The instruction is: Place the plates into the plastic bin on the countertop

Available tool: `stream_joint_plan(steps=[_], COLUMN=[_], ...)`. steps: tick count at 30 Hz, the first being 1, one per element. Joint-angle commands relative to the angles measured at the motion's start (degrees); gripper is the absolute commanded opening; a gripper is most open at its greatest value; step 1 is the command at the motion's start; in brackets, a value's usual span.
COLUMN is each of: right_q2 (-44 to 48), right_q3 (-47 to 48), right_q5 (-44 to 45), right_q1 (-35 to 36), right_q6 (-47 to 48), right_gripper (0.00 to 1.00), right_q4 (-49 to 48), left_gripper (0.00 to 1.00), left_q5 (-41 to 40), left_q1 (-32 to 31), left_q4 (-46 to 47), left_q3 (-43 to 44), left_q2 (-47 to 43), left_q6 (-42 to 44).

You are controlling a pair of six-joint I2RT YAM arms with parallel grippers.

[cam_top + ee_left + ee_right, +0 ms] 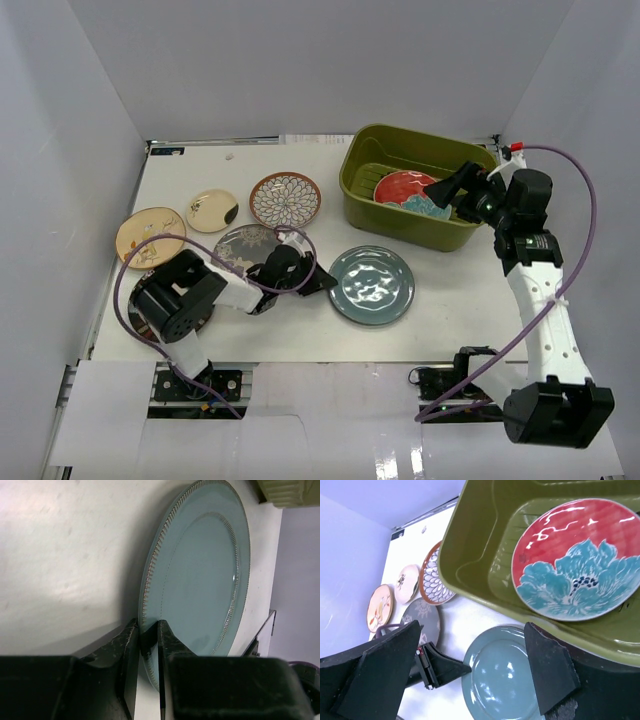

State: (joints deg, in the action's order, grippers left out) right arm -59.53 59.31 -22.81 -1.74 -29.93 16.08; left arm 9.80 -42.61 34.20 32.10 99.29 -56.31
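- Top external view: six round plates could be counted, and one bin.
  - The round red plate with a teal flower lay inside the olive-green rectangular plastic bin, at the far right of the flat white countertop.
  - Five plates lay on the countertop:
    - the plain teal plate, near the bin's front wall;
    - the white-brown petal-patterned plate;
    - the first small cream plate;
    - the second small cream plate;
    - the grey patterned plate, partly under the left arm.
  - The left gripper met the teal plate's rim.
  - The right gripper hung over the bin.
- Left wrist view: only one plate showed, the teal one, plus a corner of the bin. This view showed the left gripper's jaws clamped on that plate's rim.
- Right wrist view: the same six plates appeared. Only here were the right gripper's jaws seen spread wide and holding nothing. The red plate lay flat on the bin's slotted bottom.
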Motion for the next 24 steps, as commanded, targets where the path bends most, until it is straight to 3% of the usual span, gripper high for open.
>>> stream_joint_plan(steps=[1, 14, 20, 24], right_q2=[6.6, 23.1, 26.8, 26.4], right_q3=[-4.0, -16.1, -14.8, -13.7], right_q5=[-4.4, -8.2, -4.5, -7.5], right_q1=[0.0, 0.0, 0.0, 0.0], right_q6=[-1.2, 4.1, 4.4, 4.0], right_gripper=[0.90, 0.90, 0.90, 0.90], right_q4=[-2.9, 6.4, 8.9, 9.1], left_gripper=[0.00, 0.00, 0.00, 0.00], left_q5=[0.7, 2.4, 2.5, 1.9], left_q1=[-0.5, -0.5, -0.5, -0.4], left_q4=[-4.8, -4.1, -11.2, -16.1], left_q3=[-4.1, -9.9, -7.7, -6.1], left_q2=[-6.7, -27.6, -37.4, -43.6], left_q6=[1.1, -5.0, -4.6, -4.0])
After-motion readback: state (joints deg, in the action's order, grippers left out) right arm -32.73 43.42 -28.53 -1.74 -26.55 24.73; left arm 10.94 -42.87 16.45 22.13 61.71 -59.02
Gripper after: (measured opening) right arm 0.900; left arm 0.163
